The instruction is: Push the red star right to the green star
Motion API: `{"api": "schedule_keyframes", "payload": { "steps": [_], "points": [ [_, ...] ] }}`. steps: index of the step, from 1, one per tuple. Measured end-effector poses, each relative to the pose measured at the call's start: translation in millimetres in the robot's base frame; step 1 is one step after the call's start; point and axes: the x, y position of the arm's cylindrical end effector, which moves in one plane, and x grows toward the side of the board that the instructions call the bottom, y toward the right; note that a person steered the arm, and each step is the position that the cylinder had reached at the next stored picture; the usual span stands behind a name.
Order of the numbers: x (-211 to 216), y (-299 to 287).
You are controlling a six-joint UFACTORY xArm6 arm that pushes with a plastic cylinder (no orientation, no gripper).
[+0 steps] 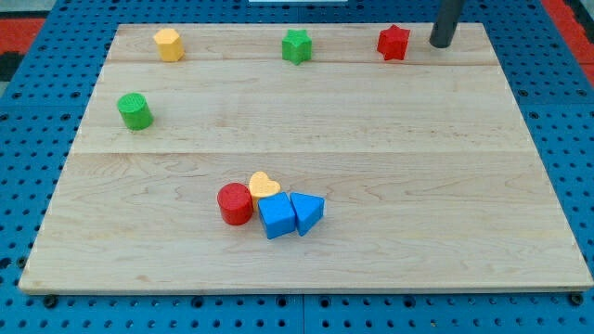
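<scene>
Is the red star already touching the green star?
No: the red star sits apart from the green star, bare board between them, and my tip stands just to the view's right of the red star.

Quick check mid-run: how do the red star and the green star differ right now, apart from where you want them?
Colour: the red star is red, the green star green. Place: the red star sits toward the view's right of the green star, with bare board between them. Nearness to my tip: the red star lies just to its left, apart from it; the green star is much farther. Both are star blocks in the board's top row.
</scene>
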Motion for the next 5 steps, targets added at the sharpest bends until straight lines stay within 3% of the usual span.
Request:
{"api": "schedule_keyframes", "payload": {
  "steps": [2,4,5],
  "points": [
    [12,-121],
    [-7,-134],
    [3,-190]
  ]
}}
